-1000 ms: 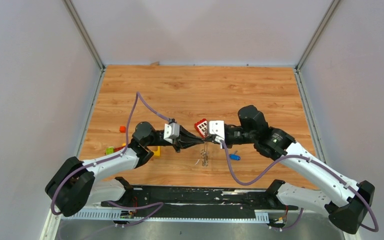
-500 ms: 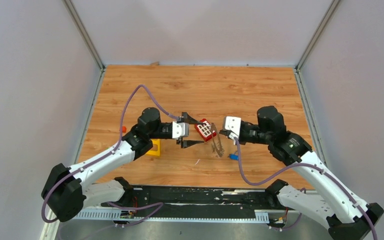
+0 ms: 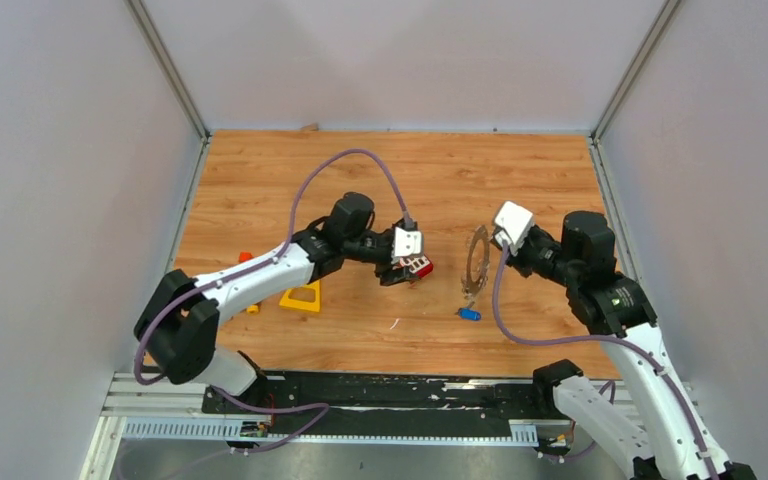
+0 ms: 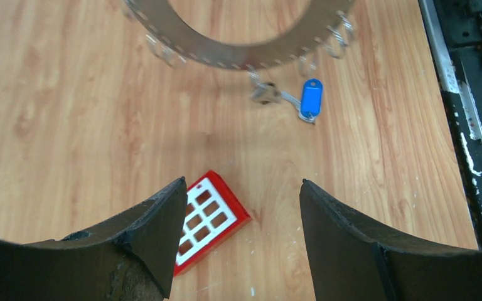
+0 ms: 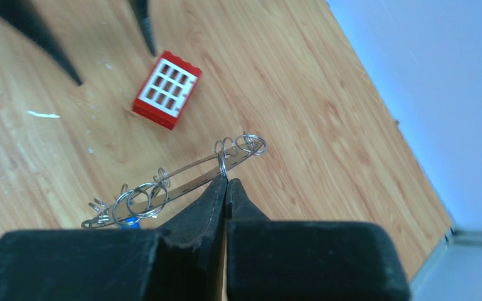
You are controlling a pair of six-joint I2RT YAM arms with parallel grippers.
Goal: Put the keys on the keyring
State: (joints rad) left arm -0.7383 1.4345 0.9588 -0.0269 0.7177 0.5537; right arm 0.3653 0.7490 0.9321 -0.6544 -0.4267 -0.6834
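Right pincer [image 5: 226, 182]: clamped tight on large thin grey metal keyring [image 4: 238, 58]. Left pincer [image 4: 241, 185]: spread wide, empty.

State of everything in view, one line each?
left tool: open, above red block, holding nothing
right tool: shut on keyring
keyring: held upright by its rim
blue key: lying on table, under keyring
red block: flat on table, ungripped
yellow frame: flat on table
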